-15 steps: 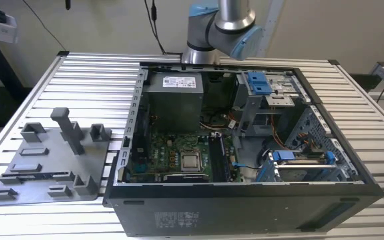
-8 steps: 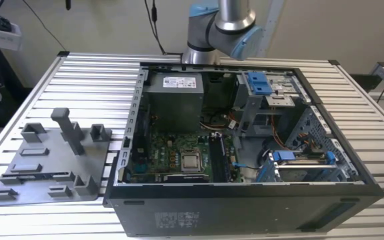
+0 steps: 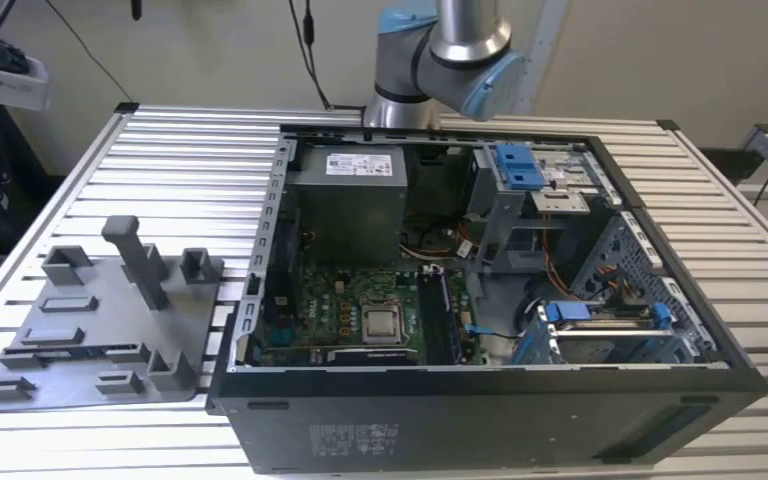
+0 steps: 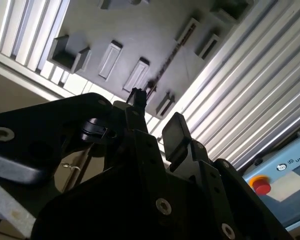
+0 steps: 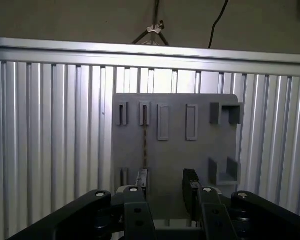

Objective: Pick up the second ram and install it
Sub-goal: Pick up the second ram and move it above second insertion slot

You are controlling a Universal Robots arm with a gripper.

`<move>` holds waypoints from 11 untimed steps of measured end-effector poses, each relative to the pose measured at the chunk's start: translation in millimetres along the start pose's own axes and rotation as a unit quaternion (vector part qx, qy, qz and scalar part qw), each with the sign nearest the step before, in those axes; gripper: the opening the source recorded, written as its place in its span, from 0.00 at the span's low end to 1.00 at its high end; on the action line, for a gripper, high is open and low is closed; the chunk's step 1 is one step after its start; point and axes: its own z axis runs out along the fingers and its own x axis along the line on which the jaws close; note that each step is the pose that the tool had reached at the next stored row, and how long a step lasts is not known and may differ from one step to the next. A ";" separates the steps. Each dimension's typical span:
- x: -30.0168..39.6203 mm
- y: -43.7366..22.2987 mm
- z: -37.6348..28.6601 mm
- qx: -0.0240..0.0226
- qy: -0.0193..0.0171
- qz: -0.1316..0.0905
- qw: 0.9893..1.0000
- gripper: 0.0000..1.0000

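The second ram (image 5: 145, 145) is a thin dark stick standing on edge between two slot holders of the grey tray (image 5: 200, 150). In the second wrist view the ram (image 4: 170, 57) shows as a fine dark line across the tray (image 4: 140, 30). My gripper (image 5: 166, 184) hangs above the tray's near end, open, with nothing between its black fingers (image 5: 141, 181). One finger lines up with the ram's near end. In the second wrist view the gripper (image 4: 156, 115) is also open. In the exterior view the tray (image 3: 91, 300) lies at the left, with the ram (image 3: 80, 351) near its front.
An open computer case (image 3: 491, 420) lies on the slatted metal table (image 3: 184, 150), to the exterior view's right of the tray, its motherboard (image 3: 357, 310) exposed. The arm (image 3: 444, 60) rises behind the case. A tall peg (image 3: 137, 255) stands on the tray. A pendant with a red button (image 4: 262, 186) lies beside the table.
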 end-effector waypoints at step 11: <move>1.0 -1.3 14.0 0.000 0.000 -0.007 1.000 0.42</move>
